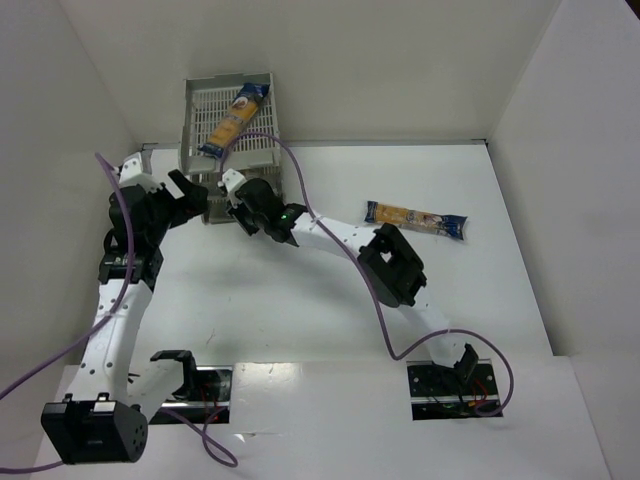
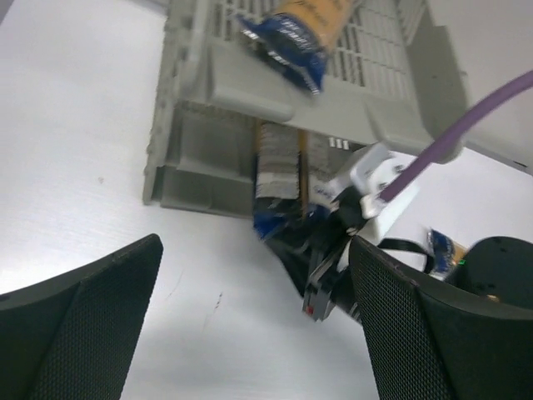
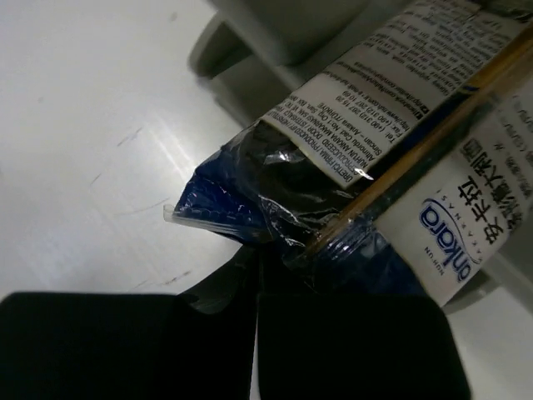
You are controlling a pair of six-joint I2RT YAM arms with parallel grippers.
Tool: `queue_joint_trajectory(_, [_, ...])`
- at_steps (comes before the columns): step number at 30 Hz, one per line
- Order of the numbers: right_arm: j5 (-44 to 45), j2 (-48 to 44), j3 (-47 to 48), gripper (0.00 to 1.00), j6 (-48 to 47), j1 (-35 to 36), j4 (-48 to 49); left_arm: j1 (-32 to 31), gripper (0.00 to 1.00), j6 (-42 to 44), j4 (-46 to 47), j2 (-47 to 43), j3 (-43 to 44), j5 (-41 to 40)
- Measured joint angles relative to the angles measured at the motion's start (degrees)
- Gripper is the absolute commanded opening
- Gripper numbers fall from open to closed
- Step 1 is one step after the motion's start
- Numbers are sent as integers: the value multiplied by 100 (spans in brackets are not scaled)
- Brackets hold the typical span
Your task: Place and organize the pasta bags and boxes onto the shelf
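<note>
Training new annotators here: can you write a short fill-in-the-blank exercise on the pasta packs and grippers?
One pasta pack lies on the shelf's ____ tray.
The left gripper is ____.
The right gripper is shut on the ____-coloured end of a second pack.
A third pack lies on the ____.
Missing: top; open; blue; table.

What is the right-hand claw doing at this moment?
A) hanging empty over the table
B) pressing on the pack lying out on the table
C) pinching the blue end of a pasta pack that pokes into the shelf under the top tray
C: the right gripper is shut on the blue end of the pasta pack, whose far end runs into a lower level of the shelf.
</note>
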Motion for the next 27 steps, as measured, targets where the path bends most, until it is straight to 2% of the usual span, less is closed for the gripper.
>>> queue_joint_trajectory(7, [1121,667,1161,0,-284,11,160,278,100,-240,-105,15,-243,61])
queue_joint_trajectory(12, [1502,1102,1958,0,-439,79,236,310,100,-278,-83,50,-245,162])
queue_joint_trajectory(17, [1585,1198,2218,0,-448,52,166,313,100,-284,-72,90,-245,232])
queue_joint_trajectory(19, [1357,1150,2253,24,-404,26,22,313,100,-289,-48,90,-247,282])
queue_joint_trajectory(20, [1167,1099,2251,47,-380,22,-96,313,100,-302,-26,90,-256,321])
queue_joint_trajectory(21, [911,1010,2232,94,-369,17,-229,313,100,-310,-17,90,-262,350])
queue_joint_trajectory(22, [588,892,2199,100,-389,-9,-424,313,100,-328,2,90,-278,385])
queue_joint_trajectory(24, [-87,522,2002,100,-525,-68,-782,313,100,-415,42,81,-341,505])
queue_joint_trajectory(27, [-841,-157,1519,100,-933,-195,-1425,199,100,-481,155,-101,-374,1115])
